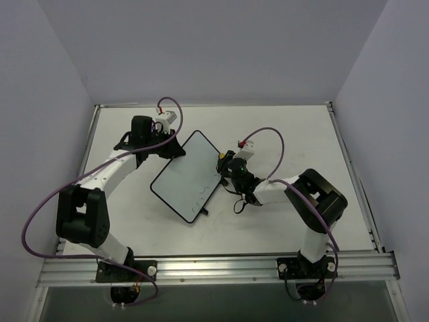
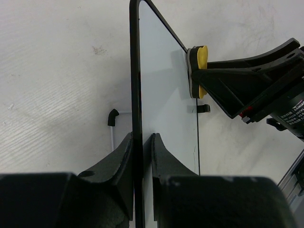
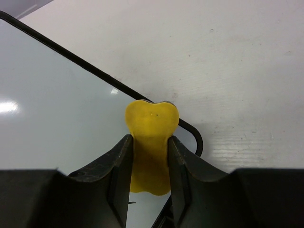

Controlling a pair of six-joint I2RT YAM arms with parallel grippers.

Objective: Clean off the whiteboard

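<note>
The whiteboard (image 1: 184,178) is a white board with a thin black frame, lying tilted in the middle of the table, with faint dark marks near its lower right. My left gripper (image 1: 175,151) is shut on the board's far left edge; in the left wrist view the frame (image 2: 136,95) runs between my fingers (image 2: 121,156). My right gripper (image 1: 223,163) is shut on a small yellow eraser (image 3: 151,142) and presses it against the board's right edge near a rounded corner. The eraser also shows in the left wrist view (image 2: 201,66). The board surface (image 3: 52,104) looks white there.
The white table (image 1: 281,134) is walled in by pale panels on three sides. A metal rail (image 1: 221,268) runs along the near edge by the arm bases. A small black foot (image 2: 113,116) of the board rests on the table.
</note>
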